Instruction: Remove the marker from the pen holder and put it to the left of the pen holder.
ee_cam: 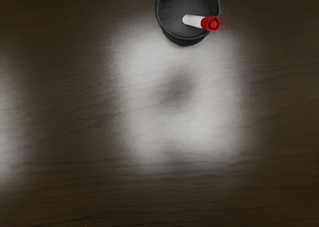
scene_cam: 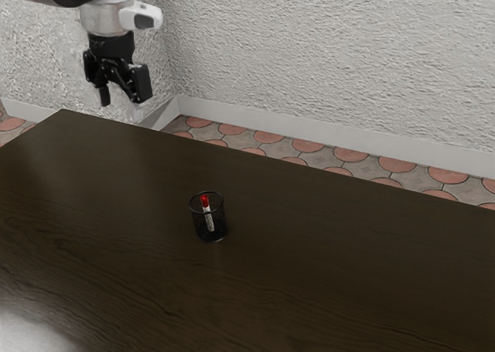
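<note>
The marker [scene_cam: 208,217] stands in the pen holder [scene_cam: 222,227], leaning, its red end up by the rim and its white body reaching down inside. The holder is upright on the dark wood table [scene_cam: 325,275], and the wrist view looks down into it, with pale patches of light on the wood nearby. Well apart from both, toward the exterior view's upper left, the gripper [scene_cam: 122,97] hangs pointing down, its two fingers [scene_cam: 140,85] spread wide with nothing between them. Beyond the table are a tiled floor [scene_cam: 308,145] and rough pale walls [scene_cam: 332,50].
</note>
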`<state>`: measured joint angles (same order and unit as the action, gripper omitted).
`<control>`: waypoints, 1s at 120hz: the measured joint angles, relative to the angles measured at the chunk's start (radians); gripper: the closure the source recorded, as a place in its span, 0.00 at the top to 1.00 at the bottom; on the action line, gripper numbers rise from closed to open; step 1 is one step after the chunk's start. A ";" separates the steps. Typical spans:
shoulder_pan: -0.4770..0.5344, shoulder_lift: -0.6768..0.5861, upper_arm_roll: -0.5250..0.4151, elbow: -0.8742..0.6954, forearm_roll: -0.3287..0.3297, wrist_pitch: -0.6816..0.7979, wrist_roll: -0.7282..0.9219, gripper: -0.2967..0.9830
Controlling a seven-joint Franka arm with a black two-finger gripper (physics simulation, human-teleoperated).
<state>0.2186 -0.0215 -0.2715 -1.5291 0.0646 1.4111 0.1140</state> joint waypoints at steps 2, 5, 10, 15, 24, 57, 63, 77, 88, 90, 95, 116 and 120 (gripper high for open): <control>-0.049 -0.002 0.033 -0.001 0.001 0.009 0.001 0.77; -0.108 -0.004 0.069 -0.002 0.002 0.022 0.002 0.77; -0.177 -0.001 0.103 -0.006 0.002 0.045 0.004 0.77; -0.228 0.001 0.124 -0.016 0.003 0.066 0.006 0.77; -0.386 0.037 0.240 -0.091 0.012 0.153 0.009 0.77; -0.204 0.255 0.338 -0.246 -0.016 0.496 -0.115 0.77; -0.211 0.271 0.327 -0.249 -0.002 0.539 -0.145 0.77; -0.229 0.294 0.281 -0.249 -0.019 0.634 -0.245 0.77; -0.254 0.336 0.264 -0.234 -0.049 0.683 -0.334 0.77; -0.259 0.345 0.263 -0.231 -0.051 0.691 -0.349 0.77; -0.267 0.367 0.262 -0.227 -0.049 0.713 -0.383 0.77; -0.272 0.410 0.262 -0.223 0.069 0.790 -0.496 0.77; -0.278 0.415 0.262 -0.223 0.081 0.802 -0.513 0.77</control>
<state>-0.0592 0.3933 -0.0091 -1.7519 0.1460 2.2130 -0.3994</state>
